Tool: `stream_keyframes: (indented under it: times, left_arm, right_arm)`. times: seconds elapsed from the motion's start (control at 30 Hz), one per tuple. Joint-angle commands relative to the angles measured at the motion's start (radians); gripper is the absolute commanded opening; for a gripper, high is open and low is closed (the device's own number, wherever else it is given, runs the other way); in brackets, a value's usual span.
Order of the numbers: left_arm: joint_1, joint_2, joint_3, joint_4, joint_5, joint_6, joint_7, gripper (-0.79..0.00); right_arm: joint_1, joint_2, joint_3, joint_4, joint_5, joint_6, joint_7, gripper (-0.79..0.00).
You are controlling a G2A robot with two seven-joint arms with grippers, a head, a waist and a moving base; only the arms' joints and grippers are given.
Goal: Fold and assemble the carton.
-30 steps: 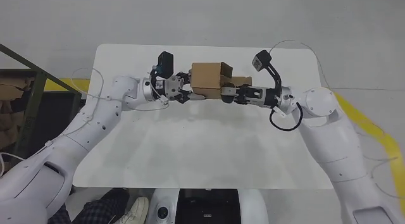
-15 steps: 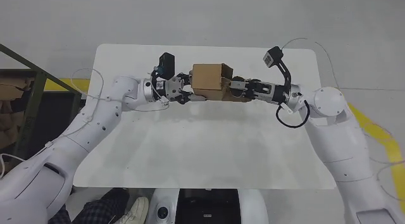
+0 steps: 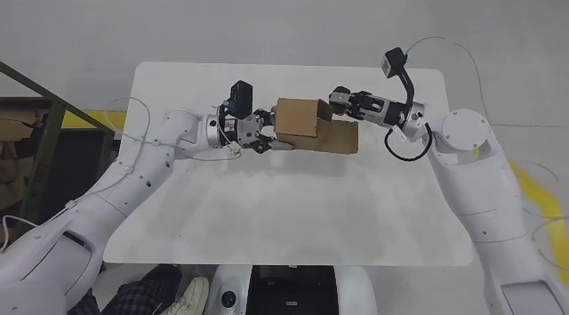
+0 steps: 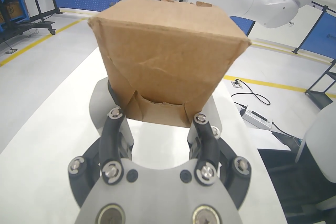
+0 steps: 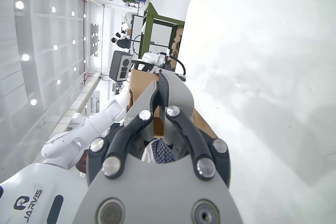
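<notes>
A brown carton is held in the air above the white table, at the back of its middle, with one flap lying flat toward the right arm. My left gripper holds the carton's left end. In the left wrist view its fingers clamp both sides of the carton low down. My right gripper sits at the carton's far right top corner, shut with its pads pressed together. It touches the carton's upper edge, and I see no cardboard between the pads.
A green metal rack stands off the table's left side. The table's front half is bare white surface. The right arm's cable loops above the table near its wrist.
The right gripper left the carton's right side and moved back and up to its far top corner. The carton and left gripper shifted slightly right, and the right flap now lies flat.
</notes>
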State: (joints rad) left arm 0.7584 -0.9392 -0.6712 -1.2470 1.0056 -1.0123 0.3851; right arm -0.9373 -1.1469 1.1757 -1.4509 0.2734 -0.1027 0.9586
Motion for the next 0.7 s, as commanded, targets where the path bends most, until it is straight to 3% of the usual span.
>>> stream_keyframes:
  times: [0.0, 0.23, 0.53, 0.67]
  left_arm:
    - [-0.003, -0.001, 0.005, 0.002, -0.001, 0.000, 0.001, -0.394]
    - [-0.003, 0.000, 0.008, 0.001, 0.006, 0.000, 0.012, -0.394]
    - [0.009, 0.005, -0.015, 0.002, 0.010, 0.000, 0.027, -0.394]
    - [0.018, 0.006, -0.034, -0.007, 0.015, 0.000, 0.028, -0.391]
  right_arm:
    - [-0.001, -0.002, -0.016, -0.019, 0.003, -0.001, 0.015, -0.785]
    - [-0.015, -0.002, -0.022, -0.052, -0.004, 0.007, -0.022, -0.785]
    - [-0.100, 0.036, 0.167, -0.061, -0.049, 0.034, -0.075, -0.785]
    - [-0.135, 0.047, 0.198, -0.024, -0.089, 0.083, -0.073, -0.785]
